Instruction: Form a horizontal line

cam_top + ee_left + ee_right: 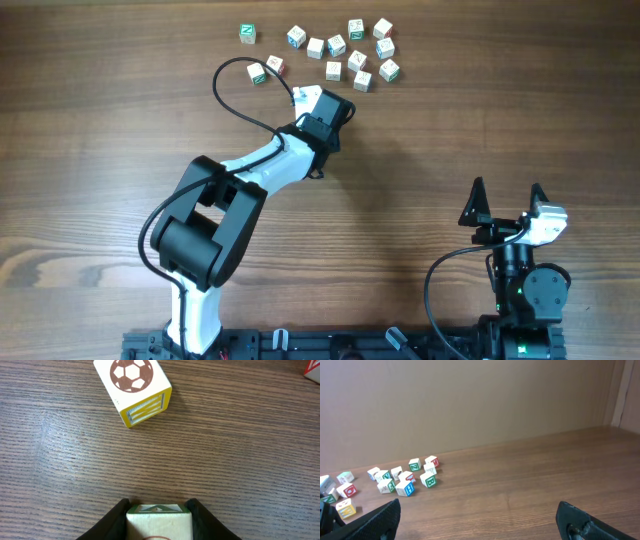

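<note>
My left gripper (pixel 311 98) is out over the middle of the table, just below a cluster of small white lettered cubes (pixel 345 50). In the left wrist view a white cube (pixel 159 522) with a green-edged face sits between the gripper's (pixel 159 506) black fingers. They flank it closely on both sides, but whether they press on it does not show. A cube with a brown football picture and a yellow side (pixel 134 385) lies just ahead. The cubes lie loose; the horizontal line is not in view. My right gripper (pixel 508 192) stands wide open and empty at the near right.
Loose cubes (pixel 405 480) spread across the far middle of the wooden table, one (pixel 247 33) apart at the left. A red-marked cube corner (pixel 313 370) shows at the wrist view's top right. The left arm's black cable (pixel 235 85) loops near the cubes.
</note>
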